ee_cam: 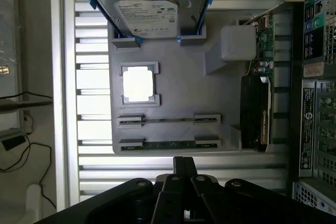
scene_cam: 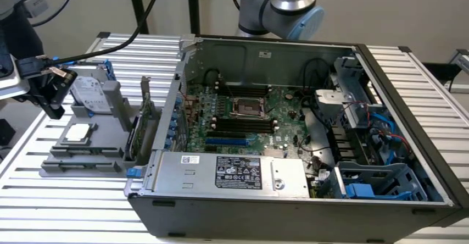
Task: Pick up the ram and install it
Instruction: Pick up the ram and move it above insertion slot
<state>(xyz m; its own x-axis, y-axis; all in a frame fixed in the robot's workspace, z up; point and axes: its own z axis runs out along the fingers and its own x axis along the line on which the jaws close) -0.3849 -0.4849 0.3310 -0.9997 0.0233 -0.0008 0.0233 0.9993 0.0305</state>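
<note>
A grey, matte moulded tray (ee_cam: 173, 66) sits on the ribbed, silvery slatted surface (ee_cam: 94, 171), and everything else is placed from it. The ram (ee_cam: 169, 144) stands on its long edge in the tray's outermost cradle, along the edge farthest from the hard drive. It is a long, thin green strip with small dark chips, held at both ends by blocky grey clips. A second, thinner strip (ee_cam: 168, 120) runs parallel in the next cradle inward; what it is cannot be told. Further in, a square processor (ee_cam: 139, 84) with a bright, reflective lid rests in a square recess. At the tray's far end a shiny metal hard drive (ee_cam: 152, 3) with a white label leans in blue plastic rails. On the tray's side toward the computer case (scene_cam: 293, 211), a green expansion card (ee_cam: 257, 103) with a glossy black cover stands on edge. The case is a dark steel box with its side open, showing the green motherboard (scene_cam: 253, 109), its long black slots (scene_cam: 242, 126) and a silver boxy power supply (scene_cam: 219, 172). The gripper (ee_cam: 184, 161), black with angular, tapered fingers, hangs above the surface just off the tray's ram edge. Its fingers are drawn together so that their tips meet. It holds nothing and touches neither the tray nor the ram. In the exterior view the gripper (scene_cam: 55, 111) hangs above the tray (scene_cam: 88, 145), clear of it.
</note>
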